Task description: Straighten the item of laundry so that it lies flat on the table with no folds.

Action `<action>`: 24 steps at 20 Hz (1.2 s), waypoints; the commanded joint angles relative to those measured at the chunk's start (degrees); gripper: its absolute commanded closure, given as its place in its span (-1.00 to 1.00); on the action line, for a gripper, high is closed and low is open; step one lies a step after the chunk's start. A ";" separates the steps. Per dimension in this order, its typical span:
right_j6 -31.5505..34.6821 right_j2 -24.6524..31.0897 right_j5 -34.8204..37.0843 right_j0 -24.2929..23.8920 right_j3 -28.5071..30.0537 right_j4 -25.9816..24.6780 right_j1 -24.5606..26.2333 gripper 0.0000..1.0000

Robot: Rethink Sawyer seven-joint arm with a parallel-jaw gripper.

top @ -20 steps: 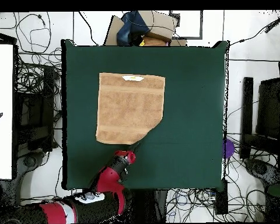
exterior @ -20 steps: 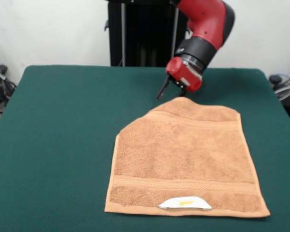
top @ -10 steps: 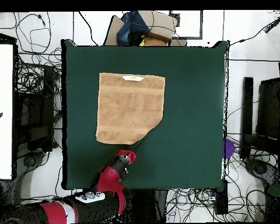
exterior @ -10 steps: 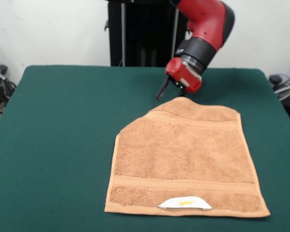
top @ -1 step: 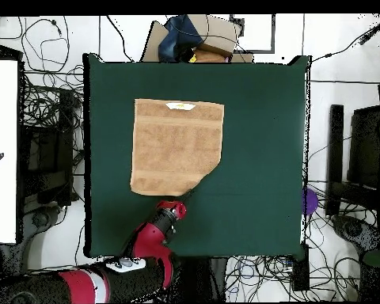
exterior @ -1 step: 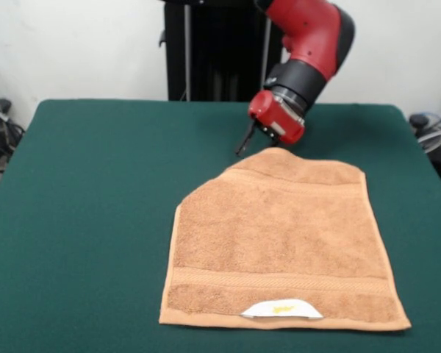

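Lay mid-bench, towel (exterior @ -1 step: pixel 279 243), label (exterior @ -1 step: pixel 281 309) at front edge, far-left corner tucked under. Hovered at that fold's far tip, hand (exterior @ -1 step: pixel 259 140); fingers spread open. Risked dragging the whole towel, if pinched too shallowly and pulled. Dark green felt bench (exterior @ -1 step: pixel 88 198); white wall behind, cables at floor edges.

White wall (exterior @ -1 step: pixel 73 44), cable-strewn floor (top @ -1 step: pixel 43 47)
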 commanded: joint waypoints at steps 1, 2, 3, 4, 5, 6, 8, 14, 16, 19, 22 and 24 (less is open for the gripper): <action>10.19 5.66 0.65 -2.00 -9.57 0.53 5.45 1.00; 10.03 5.60 0.73 -1.91 -9.66 0.63 5.50 1.00; 10.01 5.52 0.83 -1.84 -9.72 0.62 5.54 1.00; 9.88 5.45 1.09 -1.86 -9.80 0.47 5.50 1.00; 9.89 5.37 1.23 -2.00 -9.87 0.03 5.55 1.00; 9.82 5.24 1.32 -2.20 -10.05 -0.55 5.62 1.00; 9.36 5.05 1.49 -2.49 -10.32 -1.29 5.83 1.00; 8.53 4.64 2.56 -2.70 -9.62 -0.96 5.79 1.00; 7.97 4.13 3.77 -2.86 -8.31 -2.01 4.77 1.00; 5.60 2.84 7.19 -2.58 -6.08 -2.80 2.69 1.00; 3.28 1.36 10.01 -2.18 -4.22 -3.66 1.44 1.00; 0.54 -0.48 13.07 -1.35 -2.75 -3.66 0.74 1.00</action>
